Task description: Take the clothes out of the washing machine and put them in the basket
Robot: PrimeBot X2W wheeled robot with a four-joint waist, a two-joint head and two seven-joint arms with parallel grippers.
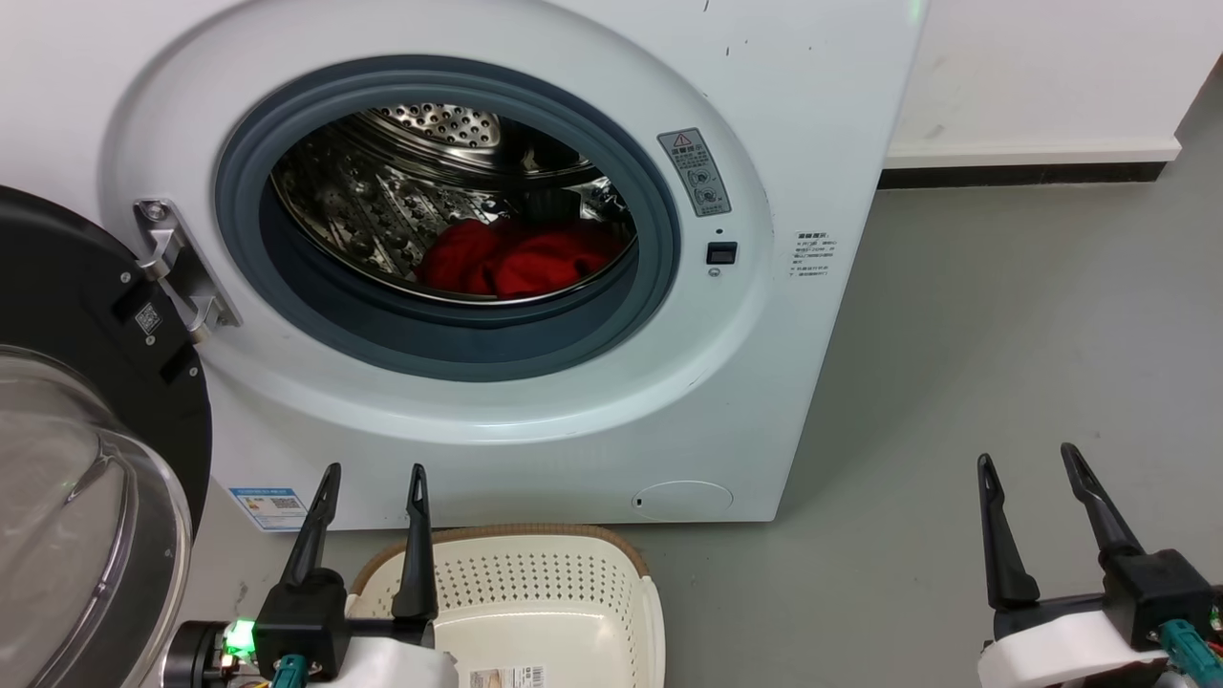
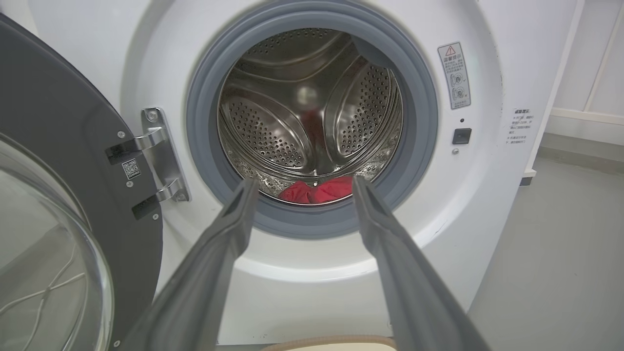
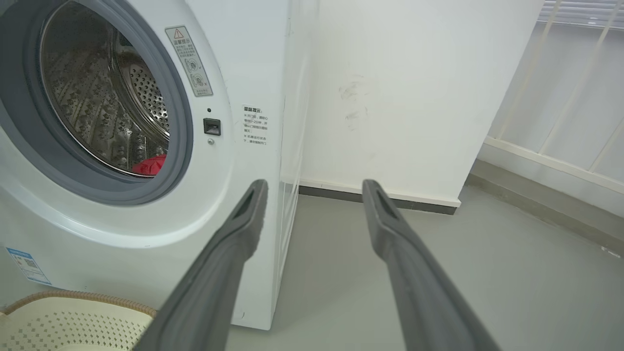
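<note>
The white washing machine (image 1: 812, 86) stands with its door swung open to the left. Red clothes (image 1: 521, 258) lie at the bottom of its steel drum, also seen as clothes (image 2: 319, 190) and clothes (image 3: 148, 165). The cream basket (image 1: 535, 592) with a brown rim sits on the floor in front of the washer, holding no clothes. My left gripper (image 1: 373, 483) is open above the basket's left rim, well short of the porthole. My right gripper (image 1: 1030, 468) is open over bare floor to the washer's right. Nothing is between either pair of fingers.
The black-framed glass door (image 1: 86, 497) hangs open at the far left, close to my left arm. Grey floor (image 1: 1003, 334) stretches to the right of the washer, bounded by a white wall (image 1: 1041, 67) with a dark skirting.
</note>
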